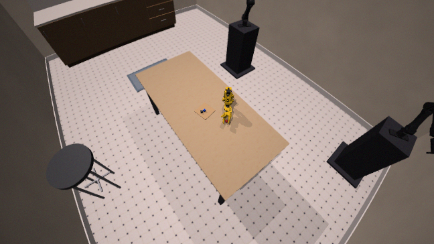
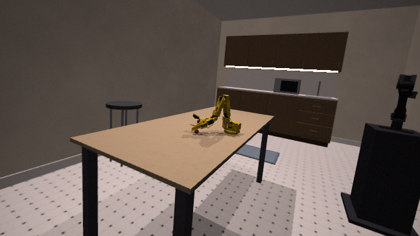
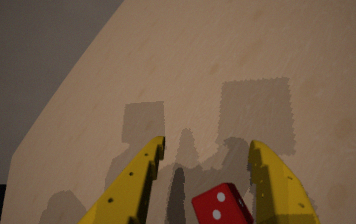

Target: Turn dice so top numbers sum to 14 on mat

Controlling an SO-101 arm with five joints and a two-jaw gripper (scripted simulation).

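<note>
Wrist view shows the red die between the gripper's jaws, which stand apart, holding nothing. It sits off the mat, just right of it; two dice rest there, tops unreadable. Most work remains.
</note>
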